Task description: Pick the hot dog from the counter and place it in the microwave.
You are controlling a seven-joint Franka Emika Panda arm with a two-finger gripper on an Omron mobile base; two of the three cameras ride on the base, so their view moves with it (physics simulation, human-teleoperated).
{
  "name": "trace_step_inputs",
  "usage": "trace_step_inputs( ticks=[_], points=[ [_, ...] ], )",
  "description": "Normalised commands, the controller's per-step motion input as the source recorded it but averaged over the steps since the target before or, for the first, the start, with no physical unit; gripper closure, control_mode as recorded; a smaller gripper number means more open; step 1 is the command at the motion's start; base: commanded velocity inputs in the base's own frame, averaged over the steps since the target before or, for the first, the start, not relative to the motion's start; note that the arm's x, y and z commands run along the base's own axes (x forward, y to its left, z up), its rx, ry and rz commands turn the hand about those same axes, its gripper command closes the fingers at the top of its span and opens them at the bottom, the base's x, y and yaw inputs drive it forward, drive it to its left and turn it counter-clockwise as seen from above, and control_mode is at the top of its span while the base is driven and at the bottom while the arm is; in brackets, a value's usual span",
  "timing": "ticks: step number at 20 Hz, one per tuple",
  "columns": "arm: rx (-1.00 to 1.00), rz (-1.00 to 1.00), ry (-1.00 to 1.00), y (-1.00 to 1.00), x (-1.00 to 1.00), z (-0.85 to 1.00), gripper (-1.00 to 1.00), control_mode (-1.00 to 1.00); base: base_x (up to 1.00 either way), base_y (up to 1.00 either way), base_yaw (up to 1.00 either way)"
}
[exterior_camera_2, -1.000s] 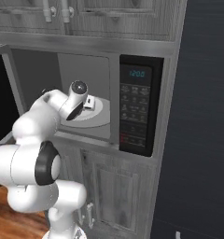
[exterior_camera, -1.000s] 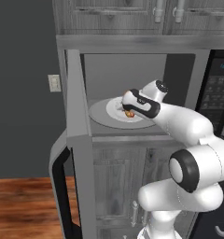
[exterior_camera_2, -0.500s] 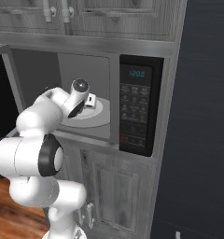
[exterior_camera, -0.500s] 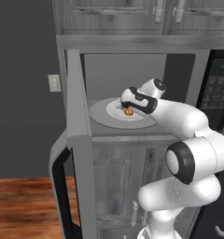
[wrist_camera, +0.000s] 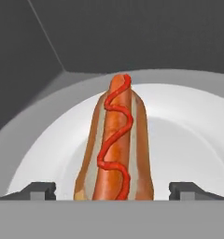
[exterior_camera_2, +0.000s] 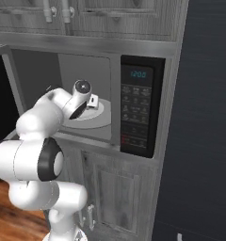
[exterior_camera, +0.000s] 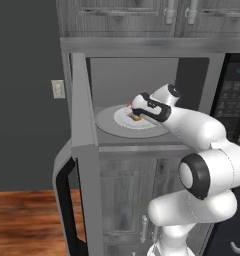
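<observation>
Gripper [wrist_camera: 112, 191] inside the microwave [exterior_camera: 142, 90], fingers [wrist_camera: 39, 190] spread wide, one each side of the hot dog [wrist_camera: 115, 144] with clear gaps, not touching it. Hot dog lies lengthwise across the middle of the white plate [wrist_camera: 188, 135], on the turntable [exterior_camera: 107, 125]. Open plate rim on either side of it; back wall beyond. Door [exterior_camera: 84, 150] swung open at left.

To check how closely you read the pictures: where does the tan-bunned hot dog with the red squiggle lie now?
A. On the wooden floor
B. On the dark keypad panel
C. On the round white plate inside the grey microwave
C: the hot dog lies on the white plate inside the microwave.
</observation>
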Motion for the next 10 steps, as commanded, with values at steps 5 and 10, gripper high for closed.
trace_step_inputs(
  ticks=[5,10],
  points=[
    [0.0,0.0,-0.05,-0.06,-0.42,0.12,-1.0,-1.0,0.0,0.0,0.0],
    [0.0,0.0,-0.02,-0.15,-0.99,0.18,-1.0,-1.0,0.0,0.0,0.0]
  ],
)
